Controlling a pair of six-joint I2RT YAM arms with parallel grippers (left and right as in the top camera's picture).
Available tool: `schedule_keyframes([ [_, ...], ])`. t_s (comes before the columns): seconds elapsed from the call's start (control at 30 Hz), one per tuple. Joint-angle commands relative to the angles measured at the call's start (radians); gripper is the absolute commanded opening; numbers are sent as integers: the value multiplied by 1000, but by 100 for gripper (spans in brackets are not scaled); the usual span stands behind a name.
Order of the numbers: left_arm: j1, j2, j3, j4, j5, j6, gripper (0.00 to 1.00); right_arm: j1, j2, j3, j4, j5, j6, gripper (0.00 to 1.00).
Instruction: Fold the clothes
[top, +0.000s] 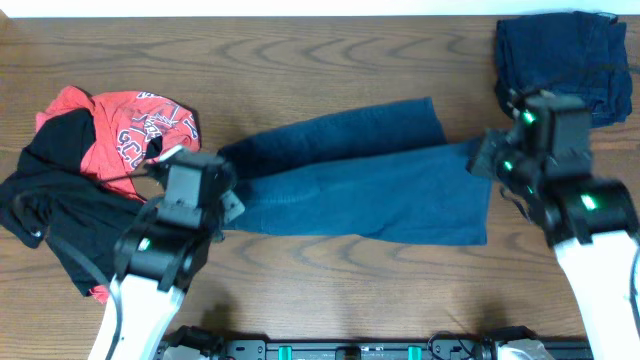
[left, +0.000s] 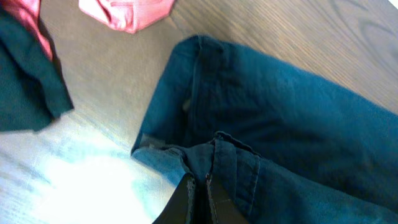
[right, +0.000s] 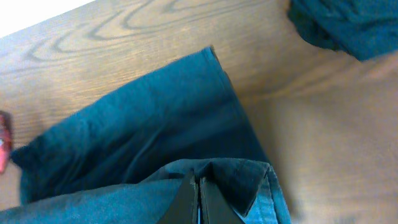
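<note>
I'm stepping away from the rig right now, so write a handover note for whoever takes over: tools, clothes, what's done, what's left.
Tools: the left tool is shut on the left end of the blue denim garment; the right tool is shut on its right end.
Clothes: that garment lies stretched across the middle of the table. The red T-shirt and black garment are heaped at the left. The folded navy denim is at the far right corner.
Done: one denim piece folded.
Left: fold the held garment, then the shirt and black garment.

Robot test bench, likely lab: wood-grain table (top: 330, 285), black equipment rail (top: 390, 349) at front edge.
</note>
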Motion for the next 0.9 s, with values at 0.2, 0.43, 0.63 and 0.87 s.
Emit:
schedule_keyframes([
  [0.2,5,276,1,204,-194,17,6,-16,300,0,237,-76,-81,1],
  [0.43,5,455,1,446,-213,17,6,-16,459,0,409,-90,-81,1],
  [0.63,5,555,1,585,-212,17,7,-16,541,0,457,-85,-82,1],
  [0.87,5,598,1,684,-221,17,6,-16,621,0,513,-86,-81,1],
])
